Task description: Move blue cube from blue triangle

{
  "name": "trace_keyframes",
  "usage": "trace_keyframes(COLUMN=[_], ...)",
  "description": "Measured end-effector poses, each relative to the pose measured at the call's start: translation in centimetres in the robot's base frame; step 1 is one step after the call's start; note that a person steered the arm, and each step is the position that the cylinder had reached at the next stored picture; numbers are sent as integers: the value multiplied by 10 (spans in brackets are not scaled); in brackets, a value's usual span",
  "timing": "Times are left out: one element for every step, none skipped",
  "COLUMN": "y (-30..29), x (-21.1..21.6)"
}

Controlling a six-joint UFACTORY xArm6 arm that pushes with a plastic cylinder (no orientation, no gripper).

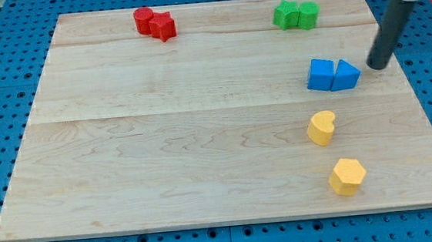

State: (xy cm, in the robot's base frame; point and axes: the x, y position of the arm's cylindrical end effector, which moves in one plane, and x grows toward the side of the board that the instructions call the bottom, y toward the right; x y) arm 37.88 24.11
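Observation:
The blue cube sits on the wooden board at the view's right, touching the blue triangle on its right side. My tip rests on the board just to the right of the blue triangle, a small gap away, on the far side from the cube. The dark rod rises from it toward the view's top right corner.
A red cylinder and red star touch at the top left. Two green blocks touch at the top right. A yellow heart and yellow hexagon lie below the blue pair. The board's right edge is near.

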Motion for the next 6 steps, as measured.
trace_keyframes(y=[-31, -34, 22, 35, -12, -66], x=[6, 22, 36, 51, 49, 39])
